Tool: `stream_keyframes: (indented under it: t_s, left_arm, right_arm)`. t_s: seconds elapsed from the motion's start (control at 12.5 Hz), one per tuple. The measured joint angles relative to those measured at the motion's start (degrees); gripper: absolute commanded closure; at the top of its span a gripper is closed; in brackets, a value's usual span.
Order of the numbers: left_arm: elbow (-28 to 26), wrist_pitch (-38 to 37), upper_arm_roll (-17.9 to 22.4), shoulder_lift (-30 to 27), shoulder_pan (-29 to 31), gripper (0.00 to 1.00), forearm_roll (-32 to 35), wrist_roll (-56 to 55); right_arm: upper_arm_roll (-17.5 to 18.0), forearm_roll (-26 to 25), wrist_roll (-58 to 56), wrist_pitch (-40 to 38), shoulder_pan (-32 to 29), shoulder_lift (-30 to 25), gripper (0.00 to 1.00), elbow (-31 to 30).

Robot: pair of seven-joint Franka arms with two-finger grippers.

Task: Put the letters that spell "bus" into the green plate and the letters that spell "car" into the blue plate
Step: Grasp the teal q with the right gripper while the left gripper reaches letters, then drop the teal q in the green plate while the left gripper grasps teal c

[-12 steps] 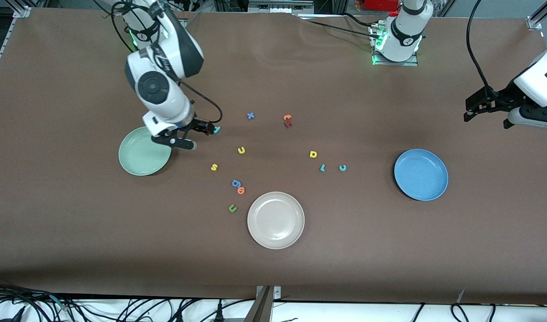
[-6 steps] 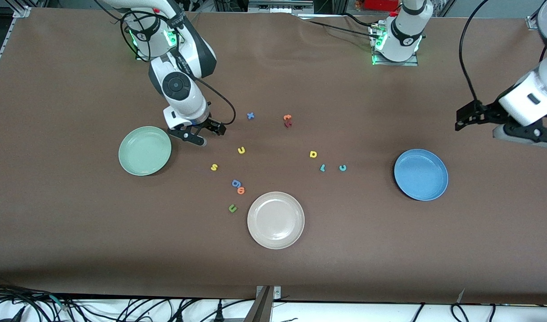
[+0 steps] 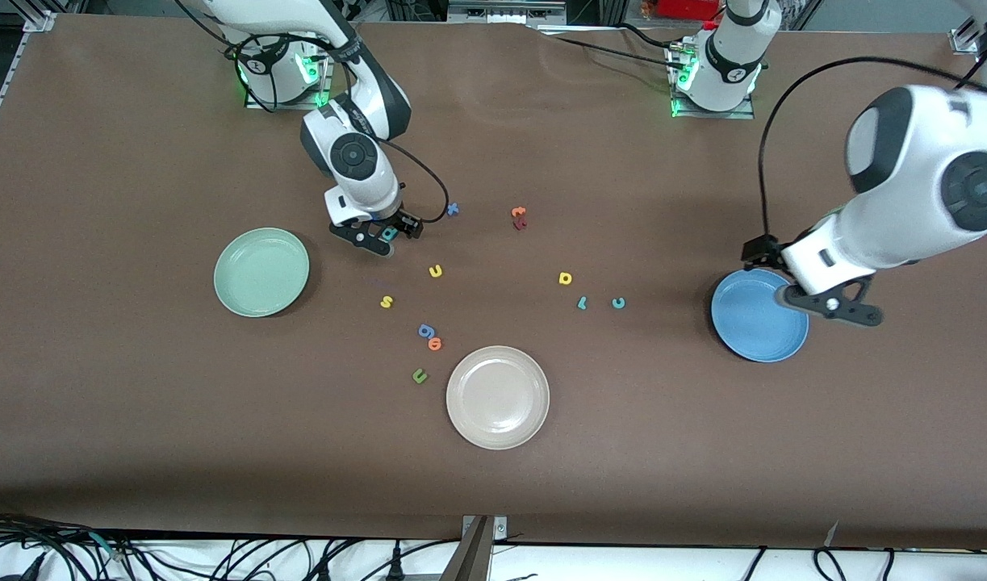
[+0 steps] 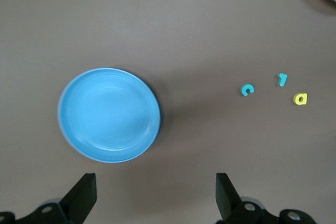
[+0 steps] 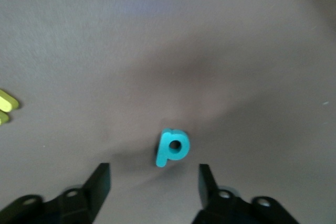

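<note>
Teal b (image 5: 172, 148) between spread fingers of right gripper (image 5: 152, 184)

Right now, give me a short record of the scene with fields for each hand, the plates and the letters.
right hand: fingers apart, over the teal b, not gripping it
left hand: open, over the blue plate
green plate: holds no letters
blue plate: holds no letters
yellow u, yellow s: on the table
teal c, yellow a, teal r: on the table

Teal b (image 5: 172, 148) flat on table, plates (image 3: 261, 272) empty.
</note>
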Motion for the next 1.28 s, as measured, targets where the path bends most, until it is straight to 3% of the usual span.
stream_keyframes:
  t_s: [0.4, 0.48, 0.88, 1.12, 1.28]
  left_arm:
    - [-0.13, 4.59, 0.05, 7.59, -5.39, 0.00, 0.00, -0.05]
    - [-0.12, 5.71, 0.05, 9.16, -5.77, 0.00, 0.00, -0.16]
    - [-0.10, 7.20, 0.07, 11.77, -7.45, 0.00, -3.21, -12.80]
    - [-0.76, 11.84, 0.04, 13.76, -11.38, 0.00, -3.21, -21.70]
    - [-4.40, 18.54, 0.12, 13.91, -11.85, 0.00, -3.21, -22.55]
  right_arm:
    - [-1.49, -0.09, 0.30, 1.02, 0.17, 0.91, 0.35, 0.05]
    - [-2.09, -0.24, 0.30, 1.06, 0.16, 0.91, 0.39, 0.05]
    - [-2.42, -0.35, 0.30, 1.07, 0.20, 0.97, 0.84, 0.05]
    - [-2.42, -0.36, 0.30, 1.06, 0.20, 0.94, 0.87, 0.06]
    - [-2.45, -0.46, 0.29, 0.74, 0.20, 0.86, 0.87, 0.36]
